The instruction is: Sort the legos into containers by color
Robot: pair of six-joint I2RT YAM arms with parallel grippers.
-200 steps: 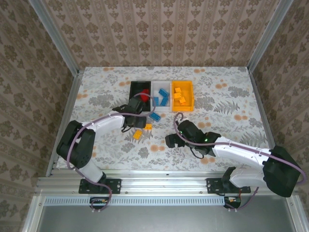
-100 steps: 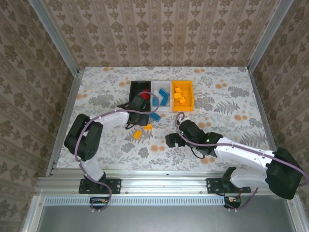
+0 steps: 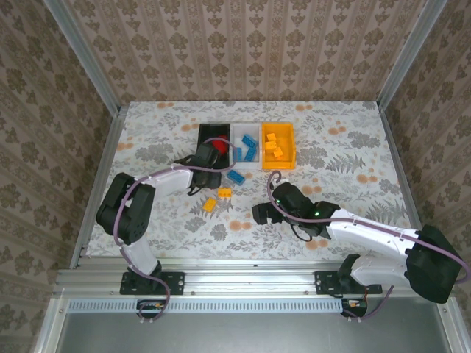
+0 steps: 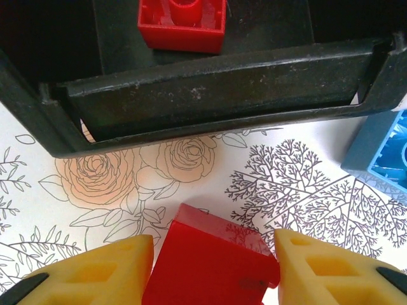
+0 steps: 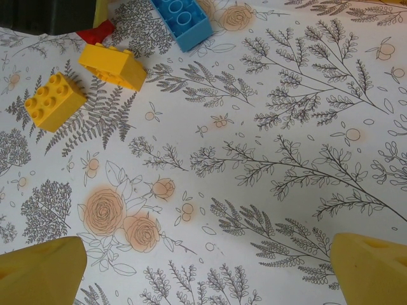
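Beside the black bin point(image 4: 210, 95), left jaws clamp a red lego point(image 4: 210, 267); right jaws stand wide apart

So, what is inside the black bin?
One red brick lies inside the black bin. In the top view, the left gripper covers its near end, so more may be hidden.

L fingers point(image 4: 108, 273) narrowed over last sec, now pressing both sides of red lego point(image 4: 210, 267) on desk point(image 4: 318, 190); L arm point(image 3: 165, 179) shifted twd black bin point(image 4: 216, 95).
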